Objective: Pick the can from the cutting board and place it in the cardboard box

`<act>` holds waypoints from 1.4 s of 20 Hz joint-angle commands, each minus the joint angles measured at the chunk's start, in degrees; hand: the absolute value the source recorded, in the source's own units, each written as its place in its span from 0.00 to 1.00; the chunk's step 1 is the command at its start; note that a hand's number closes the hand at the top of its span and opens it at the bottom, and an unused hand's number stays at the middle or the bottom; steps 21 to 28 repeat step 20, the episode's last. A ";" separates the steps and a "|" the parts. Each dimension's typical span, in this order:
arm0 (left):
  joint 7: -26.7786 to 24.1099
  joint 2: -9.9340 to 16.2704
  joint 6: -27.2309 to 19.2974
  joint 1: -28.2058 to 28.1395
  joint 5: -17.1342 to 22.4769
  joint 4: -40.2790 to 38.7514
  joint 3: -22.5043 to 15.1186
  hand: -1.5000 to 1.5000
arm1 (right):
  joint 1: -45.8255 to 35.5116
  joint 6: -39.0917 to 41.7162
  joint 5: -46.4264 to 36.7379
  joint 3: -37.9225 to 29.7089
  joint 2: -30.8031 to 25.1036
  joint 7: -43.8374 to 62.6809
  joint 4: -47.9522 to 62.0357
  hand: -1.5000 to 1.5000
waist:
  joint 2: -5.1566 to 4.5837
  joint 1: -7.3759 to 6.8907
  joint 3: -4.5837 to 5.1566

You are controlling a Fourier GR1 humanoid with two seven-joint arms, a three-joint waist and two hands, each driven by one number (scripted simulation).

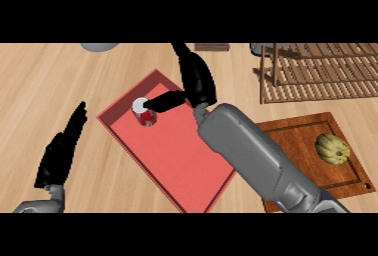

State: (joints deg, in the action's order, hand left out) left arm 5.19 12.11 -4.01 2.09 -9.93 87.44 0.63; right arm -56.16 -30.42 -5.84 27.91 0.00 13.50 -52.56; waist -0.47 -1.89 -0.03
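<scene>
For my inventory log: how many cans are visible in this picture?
1. The can stands inside the red box, near its far end, beside the right hand. The forearm may hide others.

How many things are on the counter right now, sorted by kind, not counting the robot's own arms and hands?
Cans: 1, the can inside the box
Boxes: 1, the red box
Cutting boards: 1, the cutting board
Squashes: 1, the squash on the board
Wooden racks: 1, the rack
Total: 5; three more things at the top edge are cut off and unclear.
</scene>
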 commanded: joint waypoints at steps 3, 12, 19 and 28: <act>-2.17 -0.37 -0.08 -2.71 0.36 -0.80 0.78 0.50 | 4.00 -0.55 7.87 -11.04 -1.10 -8.69 -3.86 0.00 | 0.24 1.41 -0.01; 0.67 0.26 0.38 -2.90 1.14 2.80 2.24 0.50 | 11.43 8.60 14.98 -24.39 -15.97 -12.55 -6.38 0.00 | 0.48 1.98 -0.02; 1.37 -0.73 -0.37 -2.12 0.06 3.27 1.13 0.50 | 18.13 23.41 21.50 -29.92 -26.13 -18.87 -6.12 0.00 | 0.17 2.25 -0.11; -1.44 0.21 0.85 -5.06 0.60 2.26 1.70 0.50 | 19.19 24.34 21.99 -29.98 -27.24 -18.03 -7.79 0.00 | 0.36 2.38 -0.04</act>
